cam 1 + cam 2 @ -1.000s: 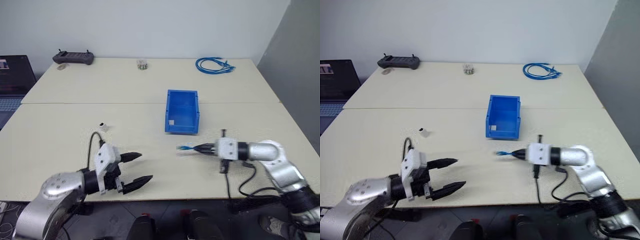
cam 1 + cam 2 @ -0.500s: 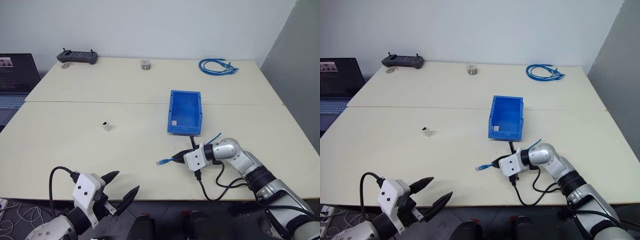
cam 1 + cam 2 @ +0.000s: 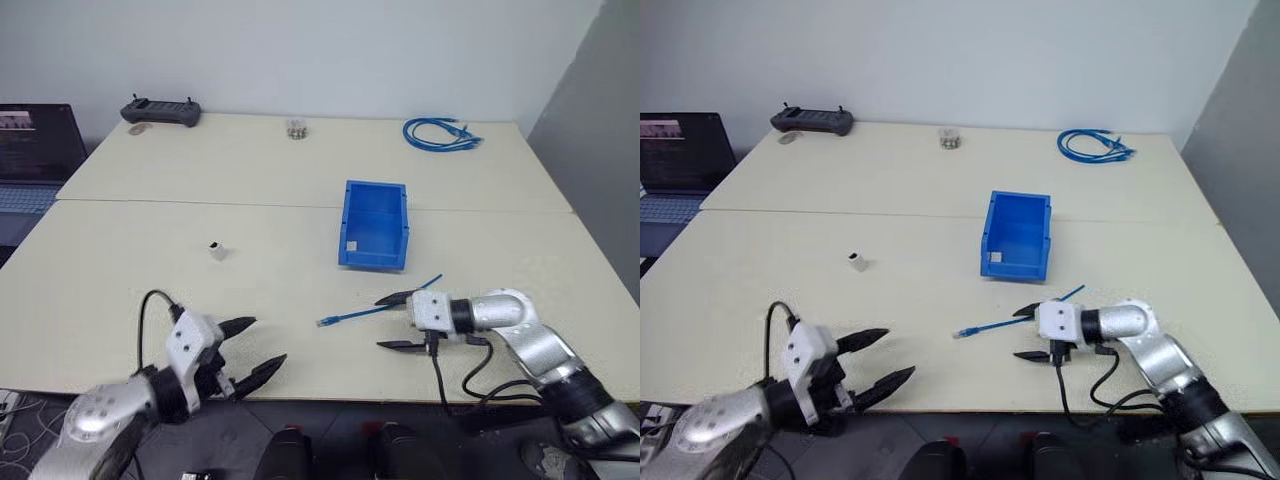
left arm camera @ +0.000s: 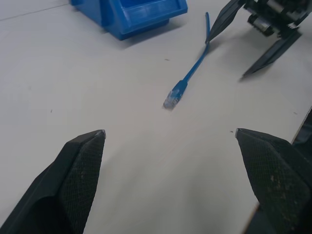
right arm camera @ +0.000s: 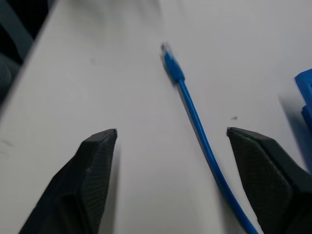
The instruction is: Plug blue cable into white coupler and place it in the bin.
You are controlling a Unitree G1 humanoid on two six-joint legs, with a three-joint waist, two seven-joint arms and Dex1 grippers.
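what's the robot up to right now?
Nothing is held at the moment. The blue cable lies loose on the table, just in front of the bin, with the right gripper open beside it. The left gripper hovers open near the table's front edge. The white coupler sits apart on the left side of the table, not yet plugged. A bundle of spare blue cables lies at the far right corner.

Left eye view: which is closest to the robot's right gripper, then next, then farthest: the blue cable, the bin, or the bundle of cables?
1. Blue cable: on the table beside the open right gripper.
2. Bin: farther back, mid-table.
3. Coiled cable bundle: far right corner.
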